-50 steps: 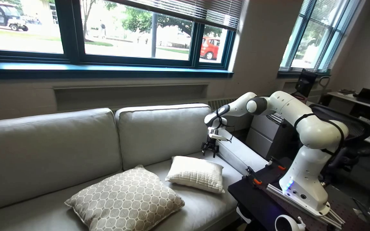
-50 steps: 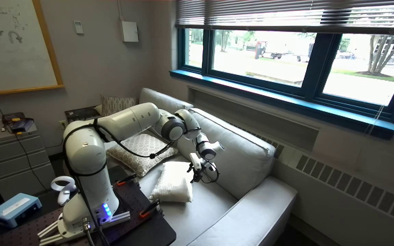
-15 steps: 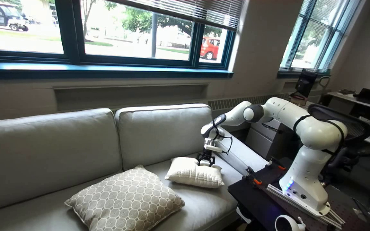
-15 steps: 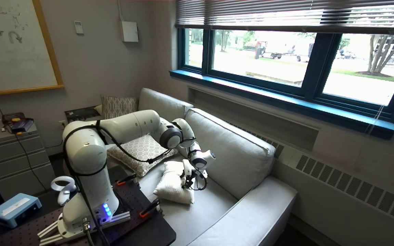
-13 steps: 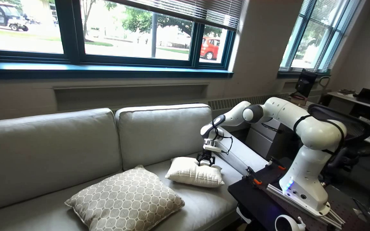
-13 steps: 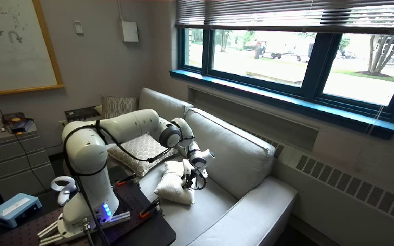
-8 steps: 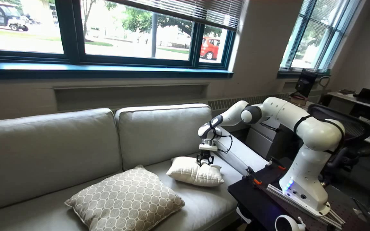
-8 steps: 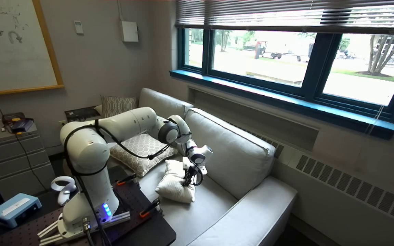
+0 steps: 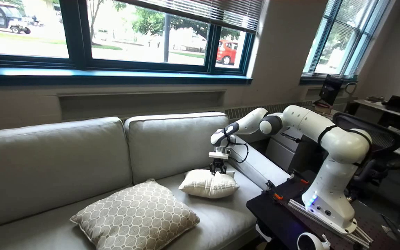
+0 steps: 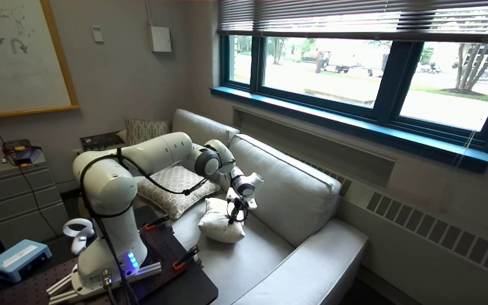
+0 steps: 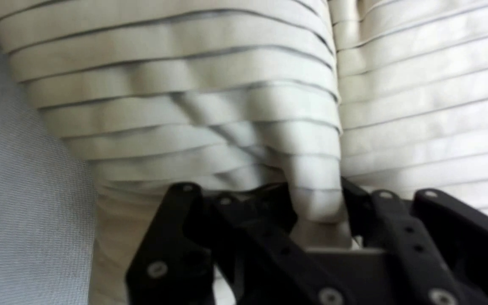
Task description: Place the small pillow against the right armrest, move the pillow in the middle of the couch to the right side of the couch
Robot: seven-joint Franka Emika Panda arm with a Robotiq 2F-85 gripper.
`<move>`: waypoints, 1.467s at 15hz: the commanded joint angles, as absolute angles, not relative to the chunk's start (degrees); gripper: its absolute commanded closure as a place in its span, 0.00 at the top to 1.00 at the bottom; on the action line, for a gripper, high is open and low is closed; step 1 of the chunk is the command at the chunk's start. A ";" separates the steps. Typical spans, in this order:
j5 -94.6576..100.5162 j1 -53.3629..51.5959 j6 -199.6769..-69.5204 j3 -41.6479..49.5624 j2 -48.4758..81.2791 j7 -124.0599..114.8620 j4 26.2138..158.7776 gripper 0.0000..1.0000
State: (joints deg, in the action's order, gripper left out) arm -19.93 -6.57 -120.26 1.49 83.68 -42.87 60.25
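Doodles (image 10: 18, 45) on a whiteboard (image 10: 19, 80) and an unreadable label (image 10: 19, 255) on a blue box (image 10: 10, 271) show in an exterior view alone; the wrist view shows the pincer (image 11: 318, 195) clamped on a fold of the small pillow (image 9: 203, 185) — on the couch (image 9: 172, 146), between the patterned pillow (image 9: 137, 215) and the right armrest (image 10: 307, 267), apart from the latter.

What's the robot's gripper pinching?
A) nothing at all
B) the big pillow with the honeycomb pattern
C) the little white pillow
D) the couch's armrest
C: the wrist view shows a fold of the little white pillow bunched up and pinched in the gripper.
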 commanded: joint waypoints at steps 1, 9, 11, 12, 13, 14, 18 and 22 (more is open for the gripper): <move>-21.98 -2.57 -121.69 -1.72 85.45 -44.37 54.93 0.00; -31.46 6.91 -139.84 -3.74 79.86 -38.59 63.57 0.05; -34.98 8.35 -148.88 -5.30 77.71 -36.28 68.55 0.05; -36.86 8.93 -153.82 -6.51 76.57 -34.82 71.12 0.05; -38.91 9.46 -158.91 -8.09 75.38 -33.11 73.69 0.04; -41.17 10.02 -163.67 -9.86 74.65 -31.00 75.50 0.05; -49.86 14.16 -183.27 -21.19 71.87 -19.58 81.72 0.04; -50.25 22.33 -203.23 -36.48 72.34 -12.86 85.29 0.04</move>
State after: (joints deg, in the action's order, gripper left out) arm -50.69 14.86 -192.11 -26.19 74.48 -16.29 80.59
